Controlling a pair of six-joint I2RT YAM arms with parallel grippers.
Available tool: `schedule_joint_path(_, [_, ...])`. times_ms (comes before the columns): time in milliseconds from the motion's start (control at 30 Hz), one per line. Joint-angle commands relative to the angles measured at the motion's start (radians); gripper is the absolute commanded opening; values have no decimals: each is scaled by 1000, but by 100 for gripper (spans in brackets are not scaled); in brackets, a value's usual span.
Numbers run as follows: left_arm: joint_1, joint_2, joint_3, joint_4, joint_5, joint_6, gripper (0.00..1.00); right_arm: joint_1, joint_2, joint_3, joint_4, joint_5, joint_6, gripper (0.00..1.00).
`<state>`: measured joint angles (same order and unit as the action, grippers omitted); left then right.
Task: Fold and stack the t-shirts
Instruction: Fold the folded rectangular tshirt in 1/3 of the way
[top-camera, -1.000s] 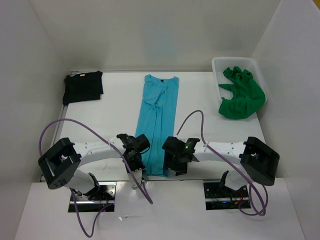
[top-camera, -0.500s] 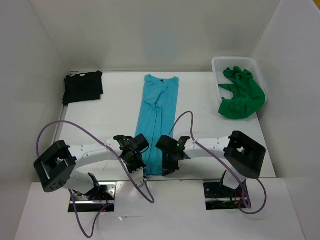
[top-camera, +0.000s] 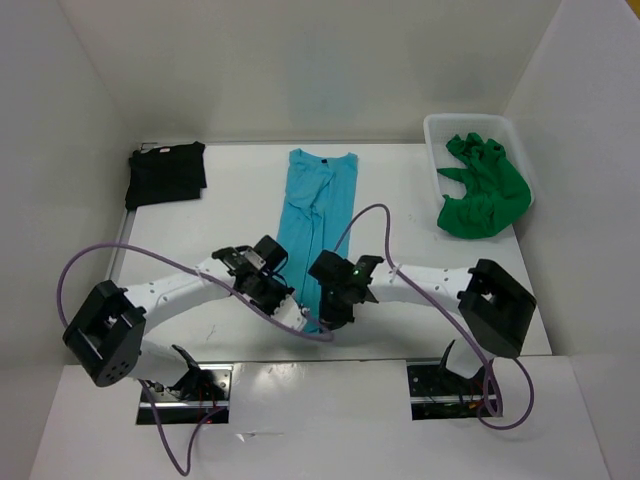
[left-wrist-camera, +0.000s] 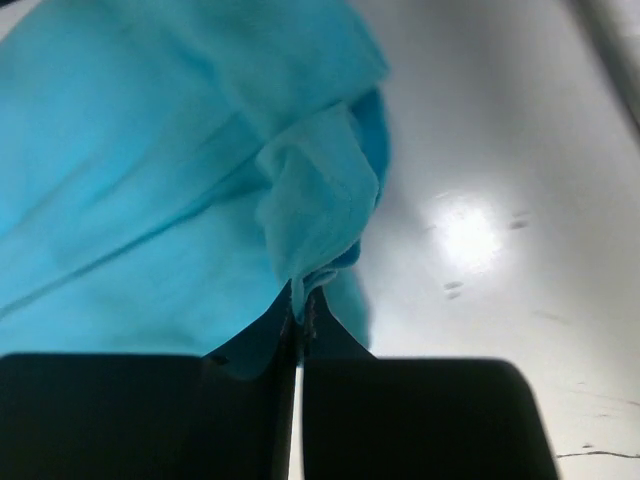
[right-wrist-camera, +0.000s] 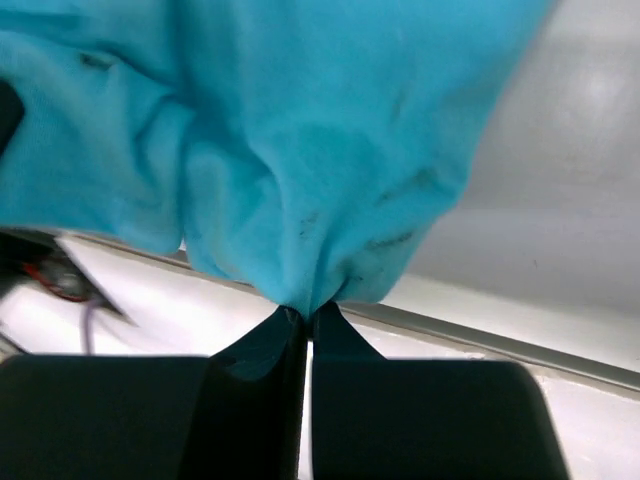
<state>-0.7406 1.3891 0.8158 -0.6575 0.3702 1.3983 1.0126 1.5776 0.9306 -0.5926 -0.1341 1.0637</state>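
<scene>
The turquoise t-shirt (top-camera: 318, 210) lies lengthwise mid-table, collar at the far end. Its near hem is pinched by both grippers. My left gripper (top-camera: 285, 297) is shut on a fold of the hem's left corner, and the turquoise cloth (left-wrist-camera: 150, 150) bunches out of the left gripper (left-wrist-camera: 300, 300). My right gripper (top-camera: 332, 303) is shut on the hem's right side. There the cloth (right-wrist-camera: 300, 150) hangs gathered from the right gripper (right-wrist-camera: 307, 312). A folded black t-shirt (top-camera: 166, 173) sits at the far left. The green t-shirt (top-camera: 483, 197) lies crumpled in the basket.
A white basket (top-camera: 437, 126) stands at the far right and holds the green shirt. White walls enclose the table on three sides. Purple cables loop over both arms. The table's near edge (right-wrist-camera: 560, 352) runs just in front of the lifted hem.
Both grippers have shut on the turquoise shirt's near hem. They have moved away from the near edge toward the table's middle, drawing the hem up with them.
</scene>
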Motion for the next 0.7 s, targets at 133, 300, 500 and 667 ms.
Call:
schedule_joint_path(133, [191,-27,124,141,110,-227,0,-153,-14,166,-98,44,-160,0])
schedule_joint_path(300, [273,42,189,332,110,-340,0,-294,36,275,-125,53,-261,0])
schedule_joint_path(500, [293,137,235,527,110,-397,0,-422,157,392,-107,13,-378,0])
schedule_joint_path(667, [293,229,278,575,88,-397,0,-485,257,487,-98,-27,-439,0])
